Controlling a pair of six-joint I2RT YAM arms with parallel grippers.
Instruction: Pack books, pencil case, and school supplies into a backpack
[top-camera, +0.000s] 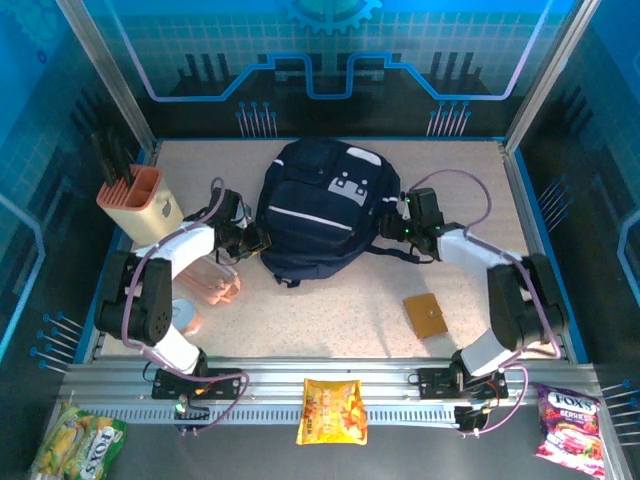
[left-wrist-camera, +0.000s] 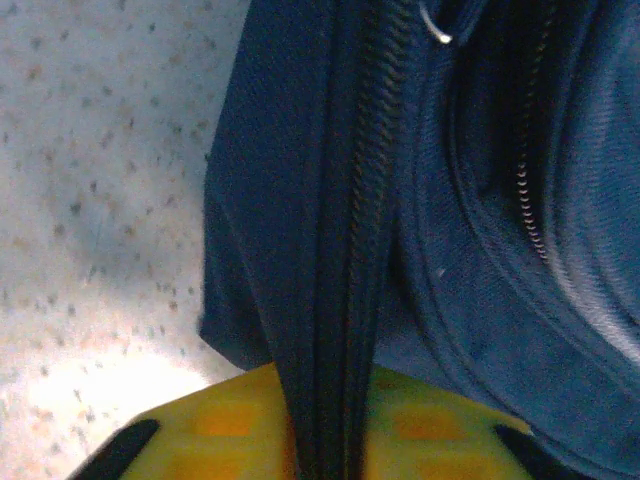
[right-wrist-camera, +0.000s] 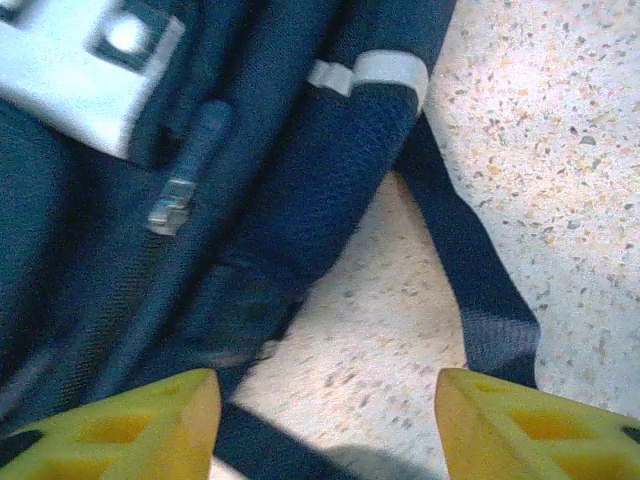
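Nearest, at about 4 o'clock from the backpack and well apart from it, the tan square piece (top-camera: 426, 315) lies flat on the table (top-camera: 330, 320). It looks thin, light and fairly stiff. Lying flush, it would probably slide before it lifts, so a pinch across one edge or corner seems the best hold.

Farther in, the left gripper (top-camera: 252, 240) sits at the backpack's 8 o'clock edge. In the left wrist view its yellow fingers (left-wrist-camera: 220, 425) stand close together, with a zip ridge (left-wrist-camera: 345, 300) of navy fabric running between them. Whether they pinch it or merely flank it I cannot tell.

The right gripper (right-wrist-camera: 325, 410) is at the 3 o'clock side. Its jaws are well apart and hold nothing, with bare table and a dark strap (right-wrist-camera: 480, 290) between them.

The backpack (top-camera: 320, 210) lies in the middle of the table with its front pocket up. It is soft, limp cloth that will likely sag and fold instead of lifting as one piece. The firmer holds look to be the zip ridge, the zip pull (right-wrist-camera: 175, 205) and the strap. The smooth panels would probably slip or bunch.
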